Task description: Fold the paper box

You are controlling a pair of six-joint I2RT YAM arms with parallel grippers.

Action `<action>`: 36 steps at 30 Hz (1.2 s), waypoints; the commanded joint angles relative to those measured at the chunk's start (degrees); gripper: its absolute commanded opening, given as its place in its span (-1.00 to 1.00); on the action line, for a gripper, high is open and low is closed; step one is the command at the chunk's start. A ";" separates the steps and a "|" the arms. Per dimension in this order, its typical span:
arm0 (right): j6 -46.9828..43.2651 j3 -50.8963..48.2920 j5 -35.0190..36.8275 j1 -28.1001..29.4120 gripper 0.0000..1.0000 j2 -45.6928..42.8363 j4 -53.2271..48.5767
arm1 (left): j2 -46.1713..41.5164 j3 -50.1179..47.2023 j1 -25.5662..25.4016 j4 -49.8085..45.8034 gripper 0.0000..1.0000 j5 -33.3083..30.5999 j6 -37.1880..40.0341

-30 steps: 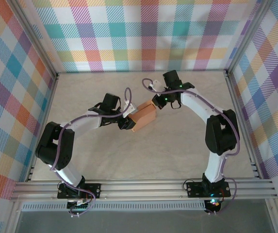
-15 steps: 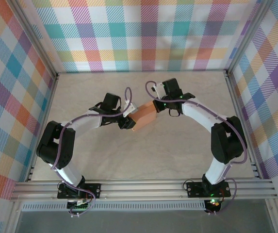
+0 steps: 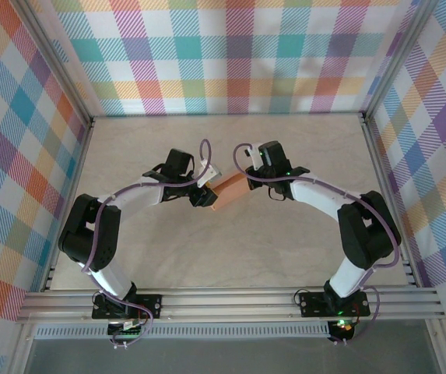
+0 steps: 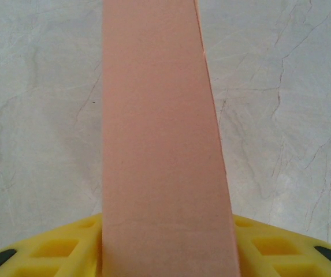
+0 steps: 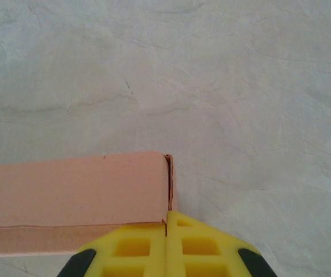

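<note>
Close up, left gripper [image 4: 168,249] clamps the paper box [image 4: 159,115]; right gripper [image 5: 166,234], closed, sits at its corner.

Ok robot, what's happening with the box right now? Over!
Left tool shut on box. Right tool shut, tips at box end. Nothing in the way.

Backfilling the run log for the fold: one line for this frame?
item: paper box, folded up into box shape | left gripper: clamped across box | right gripper: shut, tips at box's end corner
</note>
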 commanded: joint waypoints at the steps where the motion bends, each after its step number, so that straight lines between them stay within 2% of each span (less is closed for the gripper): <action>1: 1.01 0.65 0.01 0.17 -1.00 -1.26 -2.48 | -0.56 0.11 0.38 -1.63 -0.04 -0.03 -0.72; 5: 1.90 4.25 0.51 0.17 -1.00 -1.21 -8.69 | -0.50 0.11 0.34 -2.07 -0.04 -0.30 -0.57; 18: 3.70 10.10 1.22 0.17 -1.00 -0.07 -17.23 | -0.91 -0.40 0.25 -1.89 -0.01 -0.72 -0.51; 27: 3.57 12.16 1.73 0.17 -1.00 1.00 -20.03 | -4.61 -1.81 0.11 1.01 0.47 -1.08 -3.09; 36: 4.02 13.63 1.84 0.17 -1.00 2.50 -22.14 | -7.53 -3.14 -0.54 3.42 0.68 -2.54 -8.26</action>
